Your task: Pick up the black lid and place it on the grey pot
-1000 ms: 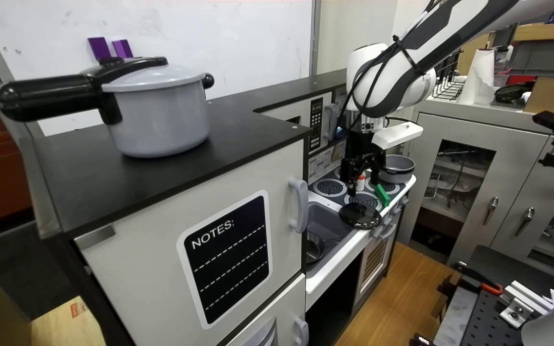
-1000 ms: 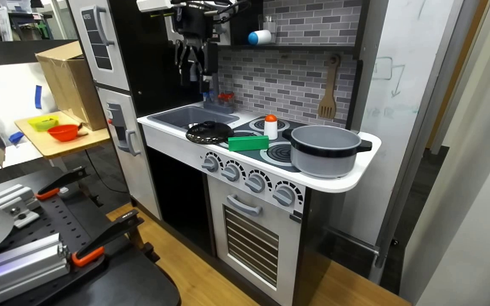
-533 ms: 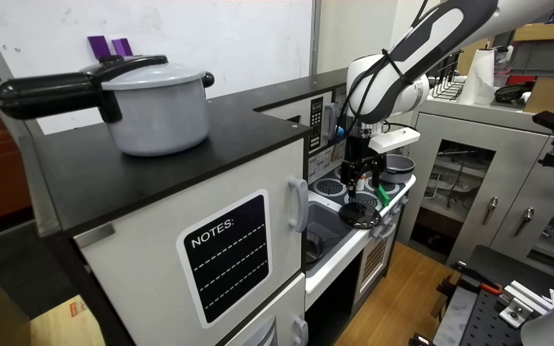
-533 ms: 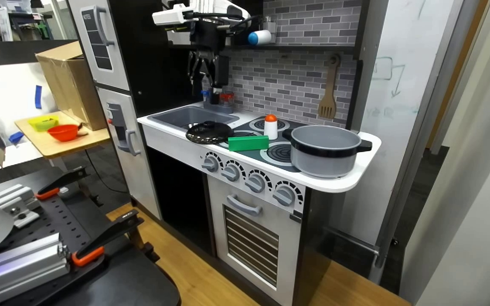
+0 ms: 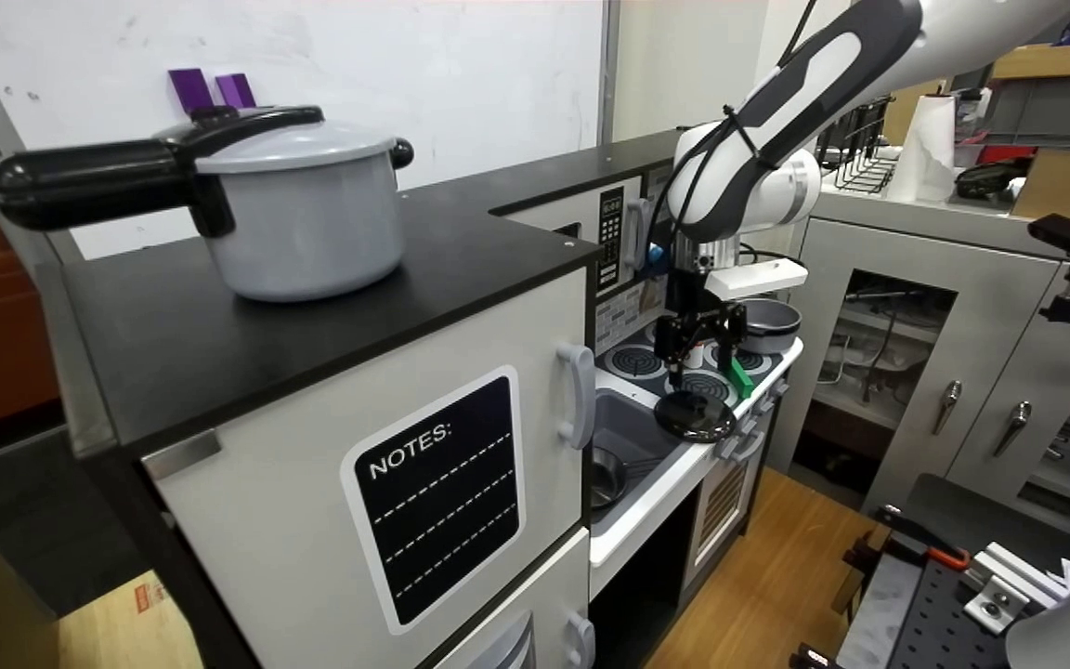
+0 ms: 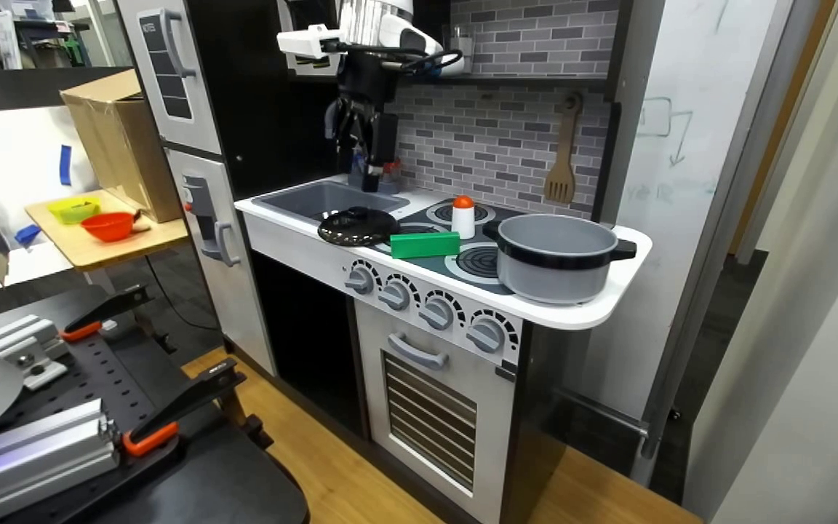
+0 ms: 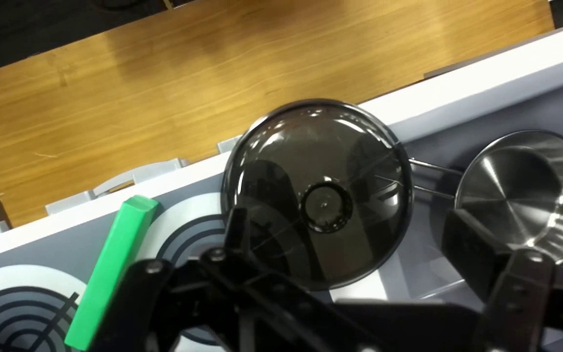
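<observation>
The black lid [image 7: 286, 195] lies knob up on the bench [image 6: 579, 316], overlapping both the edge of the sink [image 6: 321, 193] and the nearest burner [image 7: 191, 237] in the wrist view. It is smooth, glossy and see-through, so I take it for stiff plastic or glass; which, I cannot tell. Expect it to be light, slick around the rim, and best treated as breakable. Take hold by the low round knob [image 7: 326, 208] at its centre, squeezing from both sides and reaching deep enough not to ride off the top; on so short a grip the lid may tip.

The fingers [image 7: 474, 254] are spread wide with nothing between them, above the lid and apart from it, seemingly set back toward the brick-patterned backsplash [image 6: 492, 145].

Near the lid lies a green block [image 7: 110, 274], apart from it in the wrist view. In the sink sits a steel saucepan [image 7: 521, 186], its wire handle passing out of sight at the lid's edge. The grey pot [image 6: 553, 273], open-topped and black-banded, stands at the bench's rounded end.
</observation>
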`<state>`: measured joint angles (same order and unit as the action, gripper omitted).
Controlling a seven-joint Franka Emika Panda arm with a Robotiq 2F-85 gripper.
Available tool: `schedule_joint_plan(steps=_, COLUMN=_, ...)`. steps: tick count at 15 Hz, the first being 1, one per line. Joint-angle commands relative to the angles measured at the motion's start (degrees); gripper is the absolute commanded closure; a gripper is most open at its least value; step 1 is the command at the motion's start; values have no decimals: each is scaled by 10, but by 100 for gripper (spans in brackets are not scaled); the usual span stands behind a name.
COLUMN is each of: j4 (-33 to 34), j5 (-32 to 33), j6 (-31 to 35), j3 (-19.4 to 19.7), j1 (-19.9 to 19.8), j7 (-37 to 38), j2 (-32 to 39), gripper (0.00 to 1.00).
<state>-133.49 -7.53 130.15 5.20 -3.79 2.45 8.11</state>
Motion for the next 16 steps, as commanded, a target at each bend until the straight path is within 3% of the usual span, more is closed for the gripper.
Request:
schedule_joint_plan(steps=1, j4=1, j5=-23, j6=9, j3=-7, j1=-6, j7=-8, j2=18, gripper=0)
schedule_joint_plan(steps=8, j4=8, j5=-12, j6=40, j3=-3, j1=-9, j7=-10, j2=39, gripper=0)
schedule_joint_plan(steps=14, j4=22, j5=-85, j6=33, j3=-13, j1=-24, j7=-80, j2=38, gripper=0)
schedule_joint_plan(steps=16, j4=15, j5=-65, j6=39, j3=-7, j1=-15, j7=-58, j2=33, gripper=0)
